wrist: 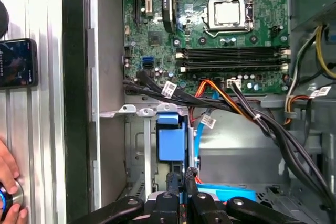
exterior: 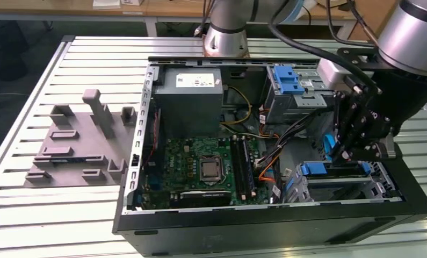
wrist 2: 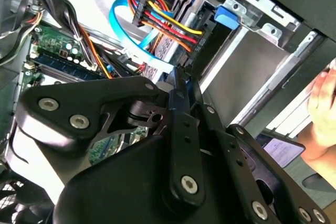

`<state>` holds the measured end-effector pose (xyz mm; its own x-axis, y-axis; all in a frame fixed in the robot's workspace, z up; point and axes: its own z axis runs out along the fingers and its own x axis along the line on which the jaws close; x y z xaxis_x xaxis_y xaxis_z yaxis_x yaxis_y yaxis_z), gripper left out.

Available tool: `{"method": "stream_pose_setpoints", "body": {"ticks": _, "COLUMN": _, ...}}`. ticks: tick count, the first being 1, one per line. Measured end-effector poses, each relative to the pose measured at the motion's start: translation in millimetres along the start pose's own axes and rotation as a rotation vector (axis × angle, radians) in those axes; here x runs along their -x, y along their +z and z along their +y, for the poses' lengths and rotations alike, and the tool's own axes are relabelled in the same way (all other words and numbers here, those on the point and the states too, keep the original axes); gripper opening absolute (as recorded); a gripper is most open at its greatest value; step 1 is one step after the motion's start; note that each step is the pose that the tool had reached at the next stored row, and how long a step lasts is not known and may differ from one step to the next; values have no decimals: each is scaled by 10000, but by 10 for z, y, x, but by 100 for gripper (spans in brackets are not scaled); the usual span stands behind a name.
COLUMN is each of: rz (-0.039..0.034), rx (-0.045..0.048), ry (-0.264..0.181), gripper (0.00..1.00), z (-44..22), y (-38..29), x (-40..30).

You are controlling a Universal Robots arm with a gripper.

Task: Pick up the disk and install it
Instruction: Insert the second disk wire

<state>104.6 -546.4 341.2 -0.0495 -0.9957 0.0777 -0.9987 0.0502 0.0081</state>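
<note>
Inside open case (exterior: 138,161), motherboard (exterior: 198,169) (cables (wrist: 252,114) too), claw (exterior: 367,153)

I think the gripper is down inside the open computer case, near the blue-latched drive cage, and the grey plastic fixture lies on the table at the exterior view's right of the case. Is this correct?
Not quite. The grey plastic fixture lies at the exterior view's left of the computer case, not the right, as the exterior view shows. The rest stands: the gripper is down inside the case, near the blue-latched drive cage.

Tool (exterior: 361,153) inside computer case (exterior: 270,226), above drive cage (exterior: 342,183)
</note>
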Motion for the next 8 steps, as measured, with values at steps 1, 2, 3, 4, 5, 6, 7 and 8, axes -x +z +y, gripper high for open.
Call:
{"method": "stream_pose_setpoints", "body": {"ticks": 1, "rz": -7, "rx": 1, "ry": 2, "gripper": 16, "z": -4, "y": 11, "x": 0}}
{"method": "stream_pose_setpoints", "body": {"ticks": 2, "rz": -20, "rx": 4, "ry": 4, "gripper": 16, "z": -8, "y": 19, "x": 0}}
{"method": "stream_pose_setpoints", "body": {"ticks": 3, "rz": -35, "rx": 8, "ry": 6, "gripper": 16, "z": -12, "y": 27, "x": 1}}
{"method": "stream_pose_setpoints", "body": {"ticks": 4, "rz": -49, "rx": 11, "ry": 8, "gripper": 16, "z": -17, "y": 34, "x": 2}}
{"method": "stream_pose_setpoints", "body": {"ticks": 5, "rz": -63, "rx": 13, "ry": 8, "gripper": 16, "z": -21, "y": 41, "x": 3}}
{"method": "stream_pose_setpoints", "body": {"ticks": 6, "rz": -69, "rx": 14, "ry": 11, "gripper": 16, "z": -23, "y": 48, "x": 3}}
{"method": "stream_pose_setpoints", "body": {"ticks": 7, "rz": -74, "rx": 15, "ry": 11, "gripper": 16, "z": -26, "y": 53, "x": 4}}
{"method": "stream_pose_setpoints", "body": {"ticks": 8, "rz": -76, "rx": 15, "ry": 12, "gripper": 16, "z": -28, "y": 58, "x": 4}}
